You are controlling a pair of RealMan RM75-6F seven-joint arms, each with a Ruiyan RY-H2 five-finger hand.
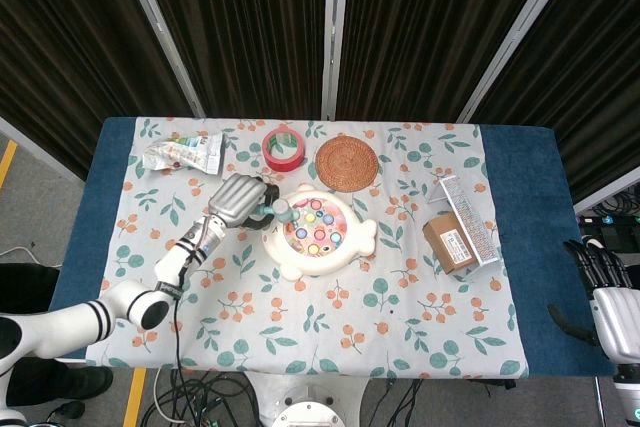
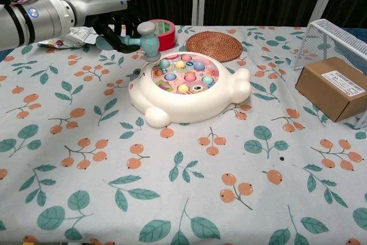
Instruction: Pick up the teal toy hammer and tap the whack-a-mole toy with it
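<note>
My left hand [image 1: 238,199] [image 2: 114,27] grips the teal toy hammer [image 2: 146,38] by its handle. The grey hammer head [image 1: 281,210] hangs just above the upper left edge of the whack-a-mole toy [image 1: 318,230] [image 2: 186,86], a white animal-shaped base with several coloured pegs. Whether the head touches the toy I cannot tell. My right hand [image 1: 608,292] rests off the table's right edge, fingers a little apart, holding nothing.
A red tape roll [image 1: 283,147] [image 2: 156,34] and a round woven coaster [image 1: 346,162] [image 2: 214,45] lie behind the toy. A snack packet [image 1: 183,154] sits far left. A cardboard box [image 1: 449,243] [image 2: 333,88] and wire basket [image 1: 468,218] stand to the right.
</note>
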